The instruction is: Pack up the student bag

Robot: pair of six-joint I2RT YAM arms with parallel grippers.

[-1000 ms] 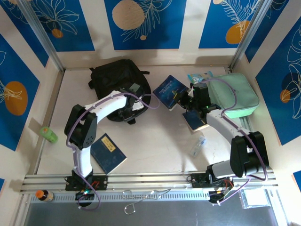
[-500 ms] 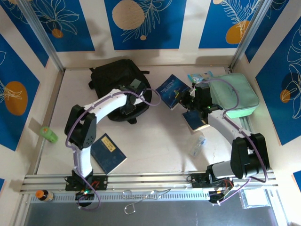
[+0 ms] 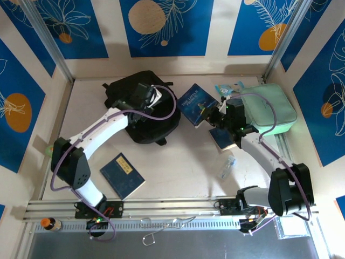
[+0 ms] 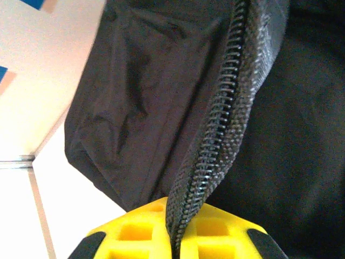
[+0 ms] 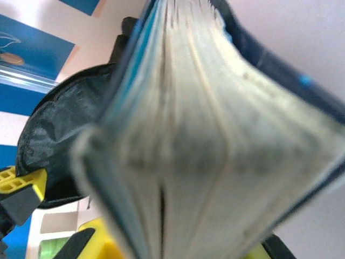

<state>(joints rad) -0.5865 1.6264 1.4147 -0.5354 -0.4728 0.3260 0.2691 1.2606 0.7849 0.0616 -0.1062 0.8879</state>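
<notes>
The student bag [image 3: 141, 120], a big black backpack, lies at the back left of the table. My left gripper [image 3: 152, 97] is over its top and is shut on the bag's zip edge [image 4: 215, 140]; the yellow fingers [image 4: 135, 232] pinch the zip tape between them. My right gripper [image 3: 211, 114] is shut on a dark blue book [image 3: 195, 103], held tilted just right of the bag. In the right wrist view the book's page edge [image 5: 205, 151] is close up and blurred, with the bag [image 5: 59, 135] behind it.
A second blue book [image 3: 124, 175] lies near the front left. Another book [image 3: 223, 137] lies under my right arm, beside a clear plastic bottle [image 3: 226, 166]. A mint-green zip case [image 3: 268, 108] sits at the back right. A green item [image 3: 55, 154] lies by the left wall.
My left gripper has shut on the bag's zip edge and moved toward the back, pulling the fabric up. The right gripper with its book has shifted only slightly.
</notes>
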